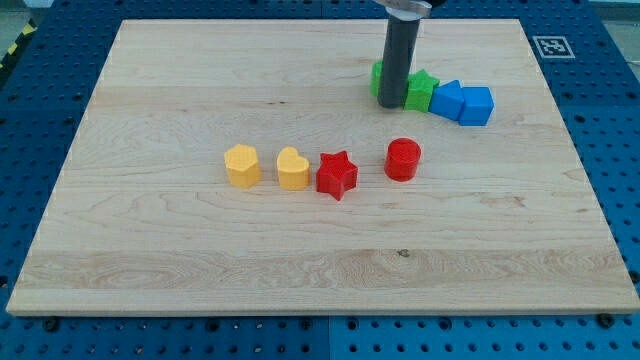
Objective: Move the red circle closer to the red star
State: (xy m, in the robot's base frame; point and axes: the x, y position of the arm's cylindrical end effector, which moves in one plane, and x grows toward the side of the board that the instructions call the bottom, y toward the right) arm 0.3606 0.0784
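The red circle (403, 159) stands on the wooden board right of centre. The red star (337, 174) lies a short gap to its left and slightly lower. My tip (393, 104) is at the end of the dark rod that comes down from the view's top. It sits above the red circle, apart from it, right against the green blocks (421, 90). The rod hides part of the left green block.
A yellow heart (293, 168) stands just left of the red star, and a yellow block (242, 165) stands left of it. Two blue blocks (462, 102) sit right of the green ones. The board (150, 260) lies on a blue pegboard table.
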